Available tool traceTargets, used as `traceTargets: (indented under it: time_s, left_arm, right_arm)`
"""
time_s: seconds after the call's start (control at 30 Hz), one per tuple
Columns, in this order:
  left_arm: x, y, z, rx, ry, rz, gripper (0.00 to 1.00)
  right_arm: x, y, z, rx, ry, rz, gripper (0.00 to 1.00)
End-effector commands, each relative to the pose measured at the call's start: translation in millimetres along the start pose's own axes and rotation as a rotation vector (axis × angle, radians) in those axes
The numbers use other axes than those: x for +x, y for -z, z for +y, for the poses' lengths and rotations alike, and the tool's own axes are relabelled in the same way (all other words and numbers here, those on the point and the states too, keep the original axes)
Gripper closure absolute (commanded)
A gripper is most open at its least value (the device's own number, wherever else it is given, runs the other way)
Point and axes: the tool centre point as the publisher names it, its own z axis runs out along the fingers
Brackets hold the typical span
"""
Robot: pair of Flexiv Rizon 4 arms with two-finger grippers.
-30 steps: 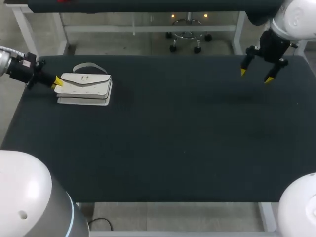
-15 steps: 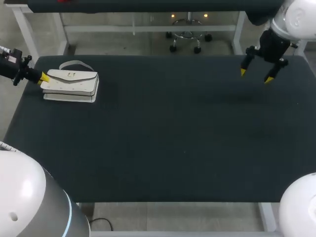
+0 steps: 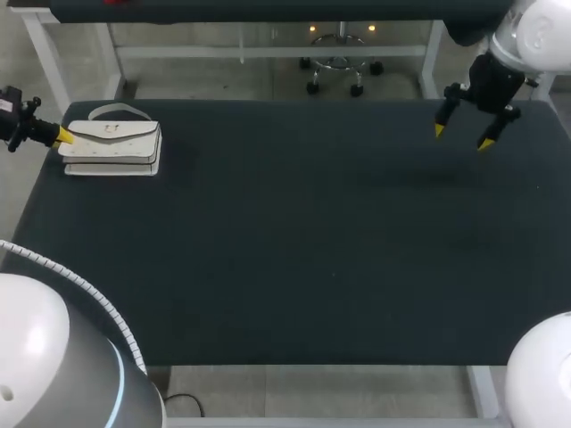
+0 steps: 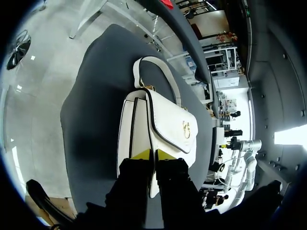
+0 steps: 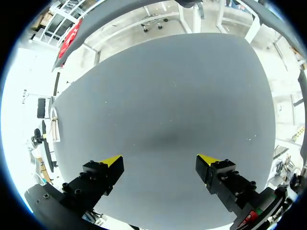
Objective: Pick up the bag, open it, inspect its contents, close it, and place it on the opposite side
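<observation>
From above, the white bag (image 3: 111, 147) is in the upper left of the frame, near the far left corner of the dark counter (image 3: 312, 250). Its flap is down, so it looks closed. The left tool (image 3: 61, 136) comes in from the left edge and touches the bag's end. The right tool (image 3: 460, 137) hangs in the upper right of the frame, well apart from the bag.

I think the bag is either just being picked up or just being put down. I cannot tell which from here. I cannot tell if it has been opened and looked into. At the least, the left tool has not yet let go of it.

In the left wrist view, the left tool (image 4: 152, 154) has its two yellow tips close together. They pinch the near end of the bag (image 4: 168, 129) from both sides. The handle (image 4: 153, 72) loops out at the bag's far end, and a small gold clasp (image 4: 185, 128) sits on the flap.

In the right wrist view, the right tool (image 5: 159, 160) is spread wide and holds nothing. Ahead of it is the counter (image 5: 168, 96), flat and dark.

The bag sits close to the counter's edge, so there is little space on that side. There is a lot of flat counter between the bag and the right tool.
</observation>
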Motion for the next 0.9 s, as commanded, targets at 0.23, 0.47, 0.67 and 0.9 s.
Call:
traceTargets:
  time_s: [0.23, 0.47, 0.67, 0.9]
  left_arm:
    - [-22.2, 8, -23, -0.165, -0.003, 0.058, 1.00]
    - [-22.2, 7, -25, -0.191, -0.020, 0.065, 1.00]
    - [-10.3, 15, -11, -0.185, -0.047, 0.055, 0.00]
    - [11.0, 36, 16, -0.157, -0.085, 0.001, 0.00]
  right_arm:
    - [0.3, 0, -0.6, 0.000, -0.001, -0.002, 0.00]
    - [0.3, 0, -0.6, 0.000, -0.001, -0.002, 0.00]
    - [0.3, 0, -0.6, 0.000, -0.001, -0.002, 0.00]
    - [0.3, 0, -0.6, 0.000, -0.001, -0.002, 0.00]
